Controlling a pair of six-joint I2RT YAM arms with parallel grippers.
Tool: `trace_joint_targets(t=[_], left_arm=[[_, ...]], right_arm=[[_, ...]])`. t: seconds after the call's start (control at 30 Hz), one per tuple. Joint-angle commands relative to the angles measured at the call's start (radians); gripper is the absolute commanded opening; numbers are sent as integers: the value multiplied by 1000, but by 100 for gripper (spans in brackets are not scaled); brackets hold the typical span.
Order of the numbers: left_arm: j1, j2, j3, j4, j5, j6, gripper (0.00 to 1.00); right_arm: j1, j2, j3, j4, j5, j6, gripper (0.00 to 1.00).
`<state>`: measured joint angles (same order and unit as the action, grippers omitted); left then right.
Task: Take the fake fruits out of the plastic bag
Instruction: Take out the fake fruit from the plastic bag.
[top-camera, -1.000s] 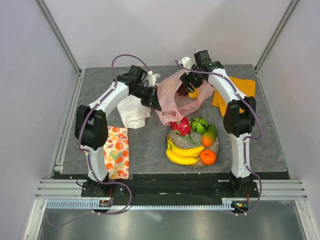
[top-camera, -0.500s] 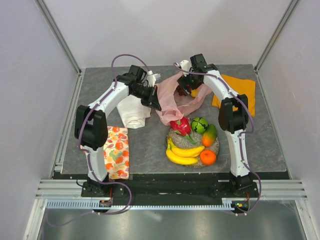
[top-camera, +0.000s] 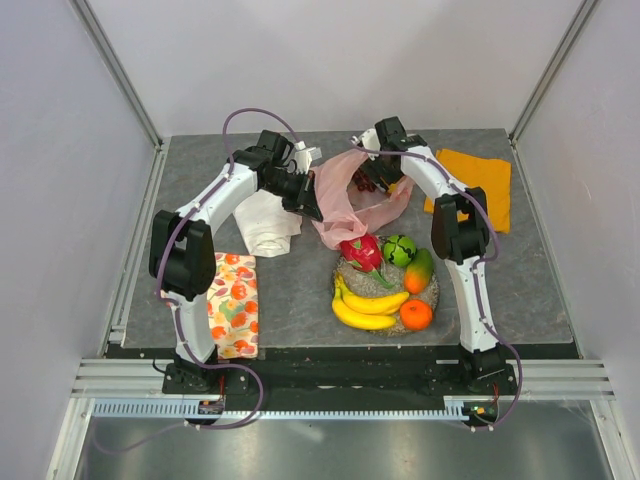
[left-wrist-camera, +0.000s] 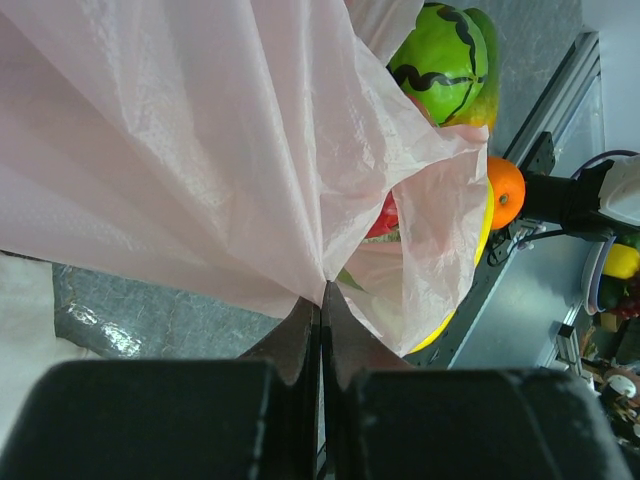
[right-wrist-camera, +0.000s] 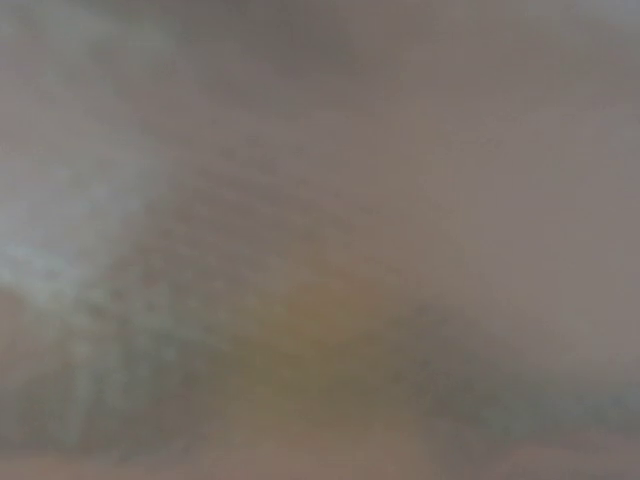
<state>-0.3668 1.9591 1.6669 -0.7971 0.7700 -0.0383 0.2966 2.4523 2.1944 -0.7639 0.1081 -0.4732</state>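
Right gripper (top-camera: 376, 178) is shifting left at the plastic bag (top-camera: 335, 215) mouth; I can't tell its opening.
Left gripper (left-wrist-camera: 322, 300) is pinching it tight; five fake fruits (top-camera: 370, 305) sitting at six o'clock.

bag (top-camera: 340, 200) mouth taken up by left gripper; dish (top-camera: 433, 291) of fruit (top-camera: 368, 306) just in front, white cloth (top-camera: 266, 226) left, orange cloth (top-camera: 481, 180) right; bare table (top-camera: 298, 290) between dish and patterned cloth (top-camera: 233, 302)

Overhead camera looks down from behind; left wrist view shares the plastic bag (left-wrist-camera: 200, 130), close up
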Motion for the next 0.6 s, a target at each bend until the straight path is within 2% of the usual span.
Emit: trace_joint_targets(t=[0.0, 0.07, 0.13, 0.23, 0.4, 0.57], left_arm=[[2, -52, 5, 7, 40, -6, 2], [2, -51, 13, 6, 40, -6, 2], [2, -45, 31, 3, 40, -5, 2], [3, -26, 65, 1, 31, 8, 2], [6, 0, 112, -2, 20, 20, 2], [9, 11, 154, -5, 17, 25, 2]], right_arm=[[1, -50, -2, 50, 12, 7, 64], [1, -127, -36, 52, -50, 22, 56], [1, -232, -83, 37, -123, 31, 55], [-1, -390, -158, 6, -221, 42, 55], [1, -665, -330, -31, -471, 39, 56], [-1, -783, -432, -126, -666, -2, 57]])
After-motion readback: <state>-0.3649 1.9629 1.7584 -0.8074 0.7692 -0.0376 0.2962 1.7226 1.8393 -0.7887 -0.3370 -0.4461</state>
